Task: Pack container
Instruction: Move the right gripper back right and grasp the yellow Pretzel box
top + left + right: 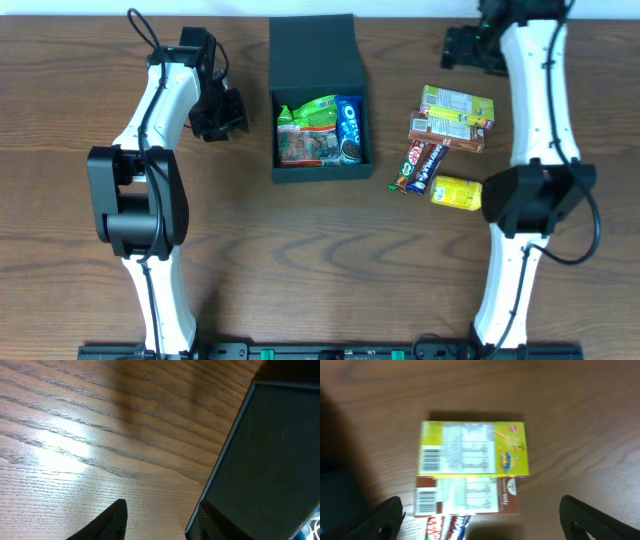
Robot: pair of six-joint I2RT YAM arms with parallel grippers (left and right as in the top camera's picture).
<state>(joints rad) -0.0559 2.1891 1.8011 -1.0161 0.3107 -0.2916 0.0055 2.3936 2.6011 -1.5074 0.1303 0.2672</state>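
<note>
Here, the left gripper hangs just beside the container. How wide its jaws stand cannot be told, and nothing shows in them, but a careless swing could knock the box askew. The container sits mid-table, its lid flap open, with a green packet and an Oreo packet inside. Further right, the right gripper, spread wide and empty, hovers over a yellow-green box touching a brown box. A loose grab might drag both.
</note>
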